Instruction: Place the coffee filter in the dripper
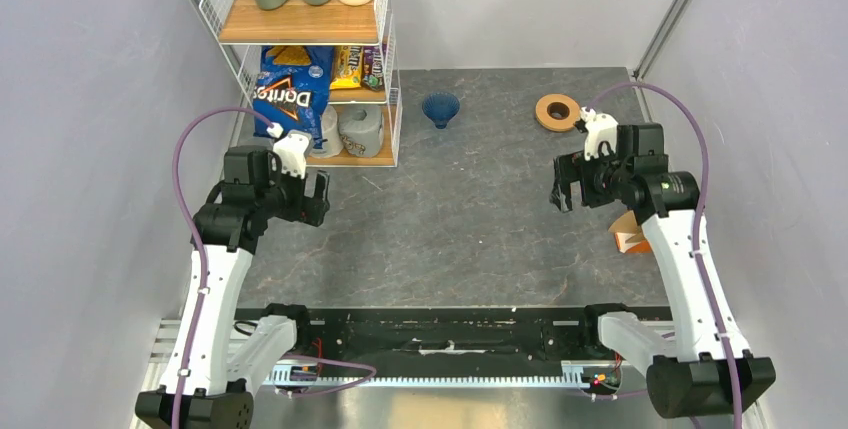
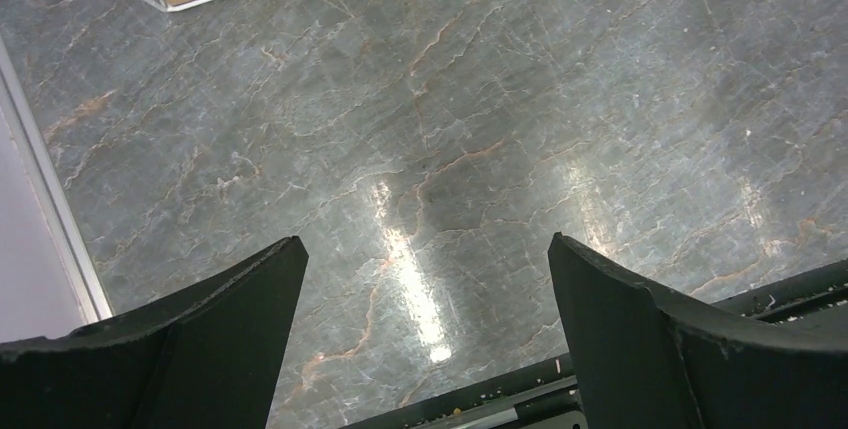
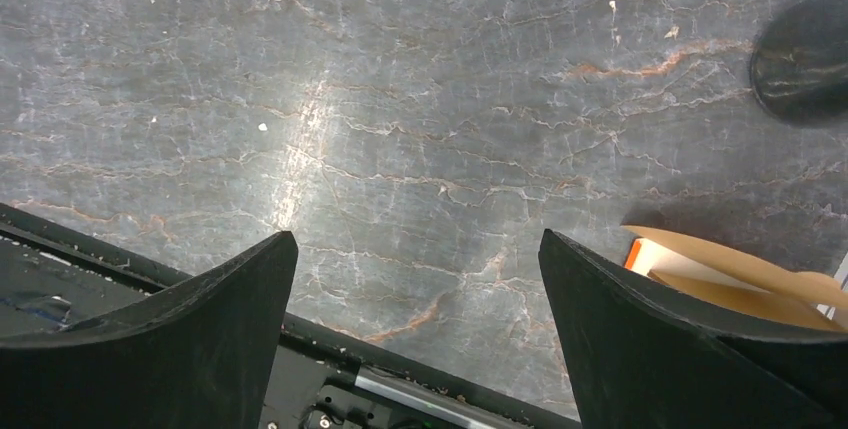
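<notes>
The dripper (image 1: 440, 109), a small dark blue cone, stands at the back middle of the table, far from both grippers. Light-brown coffee filter paper (image 3: 745, 274) sticks out of an orange-and-white holder (image 3: 650, 255) just right of my right gripper's right finger; in the top view it lies mostly hidden under the right arm (image 1: 627, 232). My right gripper (image 1: 562, 194) (image 3: 415, 239) is open and empty above the table. My left gripper (image 1: 318, 199) (image 2: 425, 244) is open and empty at the left, over bare table.
A tan wooden ring (image 1: 557, 111) lies at the back right. A wire shelf (image 1: 310, 59) with snack bags, rolls and cans stands at the back left. A dark round object (image 3: 805, 59) sits at the right wrist view's top right. The black base rail (image 1: 440, 324) runs along the near edge.
</notes>
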`<state>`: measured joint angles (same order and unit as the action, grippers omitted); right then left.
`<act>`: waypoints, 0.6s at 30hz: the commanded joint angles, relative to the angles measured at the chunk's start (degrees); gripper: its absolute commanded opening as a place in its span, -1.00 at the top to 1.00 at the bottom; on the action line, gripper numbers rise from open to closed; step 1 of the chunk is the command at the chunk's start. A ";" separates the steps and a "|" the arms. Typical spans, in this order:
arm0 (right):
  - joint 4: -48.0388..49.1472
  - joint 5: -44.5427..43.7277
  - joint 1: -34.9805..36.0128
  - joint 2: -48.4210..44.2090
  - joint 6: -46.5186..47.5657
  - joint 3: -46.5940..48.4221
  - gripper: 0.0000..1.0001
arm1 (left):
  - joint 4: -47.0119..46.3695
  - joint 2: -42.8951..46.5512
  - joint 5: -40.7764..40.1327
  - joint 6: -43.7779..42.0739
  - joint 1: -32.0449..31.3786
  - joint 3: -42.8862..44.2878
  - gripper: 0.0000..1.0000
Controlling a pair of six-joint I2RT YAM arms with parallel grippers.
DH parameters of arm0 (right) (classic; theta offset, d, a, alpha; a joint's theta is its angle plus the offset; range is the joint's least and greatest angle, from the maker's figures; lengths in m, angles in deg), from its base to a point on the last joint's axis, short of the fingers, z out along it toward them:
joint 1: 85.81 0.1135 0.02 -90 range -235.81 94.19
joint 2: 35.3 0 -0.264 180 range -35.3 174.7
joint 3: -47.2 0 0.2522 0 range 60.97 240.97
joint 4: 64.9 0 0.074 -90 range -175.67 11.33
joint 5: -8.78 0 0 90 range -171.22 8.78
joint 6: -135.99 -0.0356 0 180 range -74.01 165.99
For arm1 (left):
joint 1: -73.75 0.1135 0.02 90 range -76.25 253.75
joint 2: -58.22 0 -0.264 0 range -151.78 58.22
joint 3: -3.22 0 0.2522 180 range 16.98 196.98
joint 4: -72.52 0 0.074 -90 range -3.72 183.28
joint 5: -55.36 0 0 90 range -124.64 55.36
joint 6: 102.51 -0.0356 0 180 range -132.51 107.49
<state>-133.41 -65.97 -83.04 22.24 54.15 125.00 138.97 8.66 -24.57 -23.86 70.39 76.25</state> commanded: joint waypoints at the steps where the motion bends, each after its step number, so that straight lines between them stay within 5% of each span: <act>1: -3.88 1.65 -0.25 4.40 1.59 6.09 -0.98 | -0.85 0.66 2.69 0.02 0.08 -0.01 -1.00; 18: -6.45 0.52 -23.60 31.25 7.48 31.83 -0.98 | -2.46 6.33 10.62 0.08 0.03 -2.05 -1.00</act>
<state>-140.20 -65.30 -102.47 49.65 59.62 152.03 138.40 13.88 -17.77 -23.88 70.39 74.32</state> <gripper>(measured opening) 0.993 0.995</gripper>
